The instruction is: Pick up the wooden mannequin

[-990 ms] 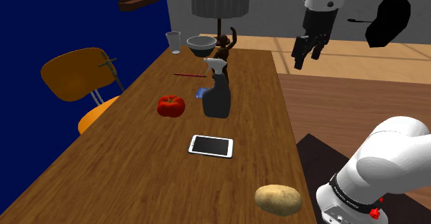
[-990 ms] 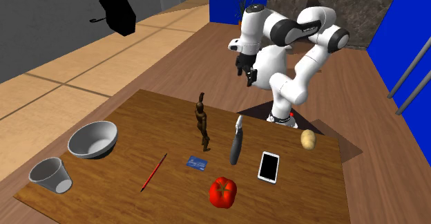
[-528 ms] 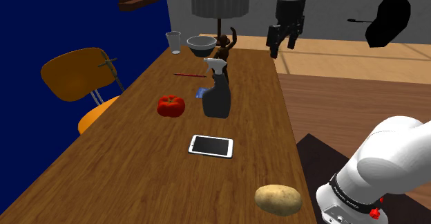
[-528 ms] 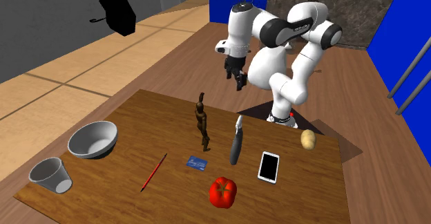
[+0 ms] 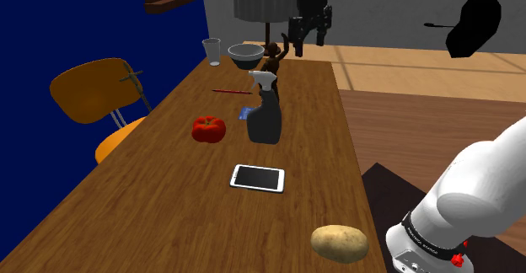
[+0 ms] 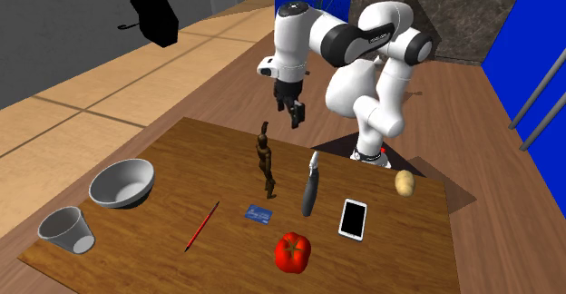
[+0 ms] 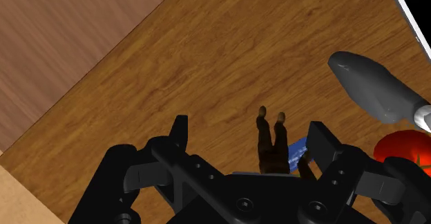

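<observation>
**Step in hand:** approach, before any grasp. The gripper (image 6: pixel 295 112) hovers above the table (image 6: pixel 172 151). Its fingers (image 7: pixel 179 130) are spread wide and hold nothing.

**Task object:** the mannequin (image 6: pixel 265 161) is dark brown and stands upright on the table with one arm raised overhead.

**Second exterior view:** the gripper lies at about 1 o'clock from the mannequin's raised hand, higher than it and apart from it. The bottle (image 6: pixel 310 185) stands close by at about 4 o'clock from the mannequin, and a blue card (image 6: pixel 258 214) lies at about 6 o'clock.

**Shoulder view:** the gripper is again at about 1 o'clock from the mannequin, whose lower part is hidden behind the bottle.

**Wrist view:** the mannequin is seen along its length, feet farthest from the camera. It lies between the two fingers but off centre, closer to the finger beside the card. Neither finger touches it.

**Next move (judgement):**
- Shift sideways until the figure sits midway between the fingers.
- Descend with the jaws open past the raised arm until they flank the torso.
- Close on the torso.

The figure looks thin and tall, so a glancing touch on the way down could tip it. The nearby bottle leaves little room on that side.
</observation>
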Controlling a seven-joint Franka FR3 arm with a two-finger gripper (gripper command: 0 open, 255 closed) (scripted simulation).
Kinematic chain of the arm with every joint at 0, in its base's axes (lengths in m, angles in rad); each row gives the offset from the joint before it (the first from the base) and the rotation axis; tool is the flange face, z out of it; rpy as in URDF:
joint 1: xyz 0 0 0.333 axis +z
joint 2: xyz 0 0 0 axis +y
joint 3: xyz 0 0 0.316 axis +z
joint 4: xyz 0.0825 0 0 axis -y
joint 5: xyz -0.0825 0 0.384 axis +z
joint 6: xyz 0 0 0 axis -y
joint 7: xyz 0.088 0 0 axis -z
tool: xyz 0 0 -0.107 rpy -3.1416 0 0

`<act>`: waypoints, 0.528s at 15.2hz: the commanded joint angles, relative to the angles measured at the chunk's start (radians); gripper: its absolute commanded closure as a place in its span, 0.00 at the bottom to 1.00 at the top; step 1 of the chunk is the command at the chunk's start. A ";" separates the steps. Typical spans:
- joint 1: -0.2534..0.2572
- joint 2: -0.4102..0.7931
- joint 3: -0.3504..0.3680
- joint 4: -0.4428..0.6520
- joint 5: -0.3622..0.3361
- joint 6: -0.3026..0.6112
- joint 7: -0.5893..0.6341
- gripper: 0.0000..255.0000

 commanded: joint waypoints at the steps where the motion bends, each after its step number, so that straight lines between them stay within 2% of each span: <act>1: 0.005 0.089 0.011 0.109 -0.009 -0.023 0.004 0.00; 5: 0.025 0.273 0.037 0.356 -0.036 -0.091 0.018 0.00; 8: 0.053 0.440 0.052 0.600 -0.067 -0.174 0.024 0.00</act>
